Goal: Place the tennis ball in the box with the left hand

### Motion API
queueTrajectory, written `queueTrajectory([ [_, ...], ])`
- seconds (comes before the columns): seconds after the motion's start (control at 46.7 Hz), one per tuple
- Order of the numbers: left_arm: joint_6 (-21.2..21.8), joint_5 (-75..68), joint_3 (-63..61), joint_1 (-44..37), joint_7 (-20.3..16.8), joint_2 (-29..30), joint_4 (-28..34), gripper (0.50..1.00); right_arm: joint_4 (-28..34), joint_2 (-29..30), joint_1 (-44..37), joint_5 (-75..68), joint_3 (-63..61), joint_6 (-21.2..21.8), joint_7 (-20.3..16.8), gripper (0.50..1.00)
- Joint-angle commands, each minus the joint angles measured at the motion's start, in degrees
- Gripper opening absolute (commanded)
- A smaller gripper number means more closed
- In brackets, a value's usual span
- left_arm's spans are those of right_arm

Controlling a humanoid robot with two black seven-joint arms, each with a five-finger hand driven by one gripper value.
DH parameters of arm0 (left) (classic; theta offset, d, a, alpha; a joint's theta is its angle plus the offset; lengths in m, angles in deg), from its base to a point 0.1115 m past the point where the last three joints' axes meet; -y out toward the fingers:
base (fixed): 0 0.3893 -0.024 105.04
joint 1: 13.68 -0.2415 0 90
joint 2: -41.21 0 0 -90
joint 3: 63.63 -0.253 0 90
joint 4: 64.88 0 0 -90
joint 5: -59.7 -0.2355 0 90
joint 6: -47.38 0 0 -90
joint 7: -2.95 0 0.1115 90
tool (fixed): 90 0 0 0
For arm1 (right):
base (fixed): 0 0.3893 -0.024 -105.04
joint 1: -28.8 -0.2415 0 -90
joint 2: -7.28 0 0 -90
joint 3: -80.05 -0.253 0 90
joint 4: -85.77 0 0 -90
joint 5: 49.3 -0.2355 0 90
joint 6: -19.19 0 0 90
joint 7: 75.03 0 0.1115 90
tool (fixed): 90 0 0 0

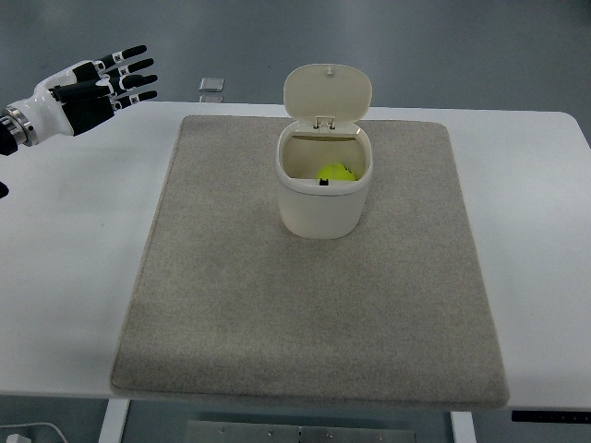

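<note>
Tennis ball [336, 173] sits inside the open-lidded box [323, 205], frame center. Left hand [97, 88] at upper left, fingers spread, holding nothing.

- The mat [314, 305] is a coarse, felt-like cloth in grey-beige, fully matt, with a slightly fuzzy, speckled nap.
- Beneath the mat, my worktop [65, 277] is a smooth white board with a faint satin sheen.
- On the mat stands the box [323, 208], smooth cream plastic with a soft, low gloss; its raised lid [327, 90] has the same finish.
- Inside the box, the tennis ball [336, 173] looks fuzzy and matt, bright yellow-green.
- Left of the mat, my left robot hand [92, 89] is glossy white and black hard plastic, with a metal-looking ring at the wrist.
- Beyond the mat, the floor [462, 46] is smooth, grey and mildly reflective.
</note>
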State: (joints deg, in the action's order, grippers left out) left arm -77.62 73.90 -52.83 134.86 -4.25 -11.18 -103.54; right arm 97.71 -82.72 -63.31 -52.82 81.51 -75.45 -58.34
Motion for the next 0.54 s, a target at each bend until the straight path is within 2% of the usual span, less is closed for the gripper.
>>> queueTrajectory([
  [0.0, 0.0, 0.0, 0.0, 0.0, 0.0, 0.0, 0.0, 0.994, 0.1, 0.0, 0.1, 0.0, 0.0, 0.0, 0.0, 0.94],
  [0.514, 0.0, 0.0, 0.0, -0.1, 0.0, 0.1, 0.0, 0.994, 0.5, 0.0, 0.1, 2.9, 2.7, -0.5, 0.6, 0.94],
])
